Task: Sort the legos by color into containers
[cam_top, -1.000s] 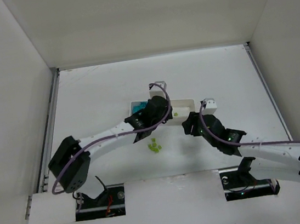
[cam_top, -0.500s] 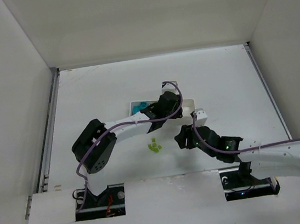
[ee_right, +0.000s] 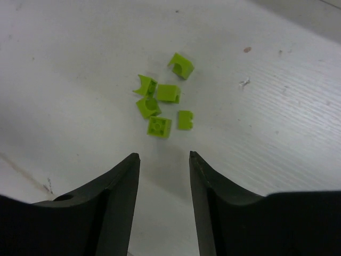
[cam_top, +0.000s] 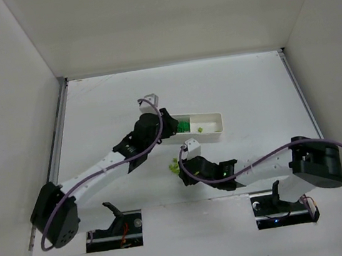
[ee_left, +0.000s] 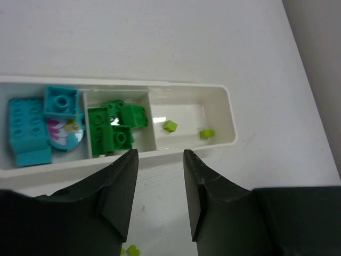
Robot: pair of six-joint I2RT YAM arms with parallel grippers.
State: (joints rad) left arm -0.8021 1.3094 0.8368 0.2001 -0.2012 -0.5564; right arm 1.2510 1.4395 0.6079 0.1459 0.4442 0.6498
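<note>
The long white tray (ee_left: 230, 114) holds cyan legos (ee_left: 26, 125) in its left compartment, dark green legos (ee_left: 109, 133) in the middle one and two pale yellow-green legos (ee_left: 170, 126) in the right one. My left gripper (ee_left: 160, 154) hovers open and empty above the tray's left half. Several yellow-green legos (ee_right: 160, 101) lie in a loose cluster on the table (cam_top: 174, 164). My right gripper (ee_right: 164, 156) stands open and empty just short of that cluster, its fingertips (ee_right: 133, 160) level with the nearest brick.
White walls enclose the table on three sides, with a metal rail (cam_top: 58, 136) along the left edge. The right arm (cam_top: 258, 167) stretches low across the front of the table. The tray (cam_top: 217, 119) lies mid-table.
My left gripper has opened and drawn back over the tray toward its left end. My right arm has swung left and down to the loose yellow-green cluster, its jaws narrowing somewhat.
</note>
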